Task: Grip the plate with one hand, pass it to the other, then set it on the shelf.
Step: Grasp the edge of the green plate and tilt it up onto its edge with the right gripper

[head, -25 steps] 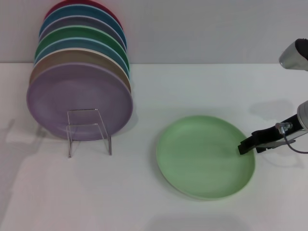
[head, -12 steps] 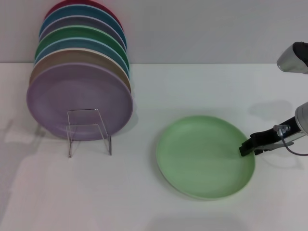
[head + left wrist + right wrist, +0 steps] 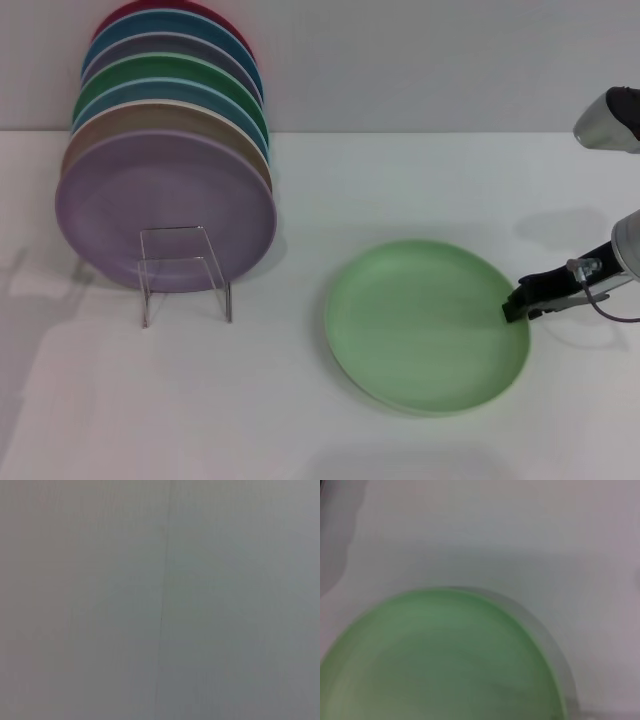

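Note:
The mint-green plate [image 3: 425, 325] lies flat on the white table, right of centre in the head view. It fills the lower part of the right wrist view [image 3: 445, 660]. My right gripper [image 3: 516, 304] reaches in from the right and sits low at the plate's right rim. The wire shelf [image 3: 186, 272] stands at the left and holds several upright plates, with a lilac plate [image 3: 165, 205] at the front. My left gripper is out of view; its wrist view shows only a blank grey surface.
The white table [image 3: 420, 180] stretches between the shelf and the plate. A grey wall [image 3: 430, 60] runs along the back. Behind the lilac plate stand tan, blue, dark green and red plates [image 3: 170, 75].
My right gripper has begun closing at the plate's rim. The plate and the shelf have not moved.

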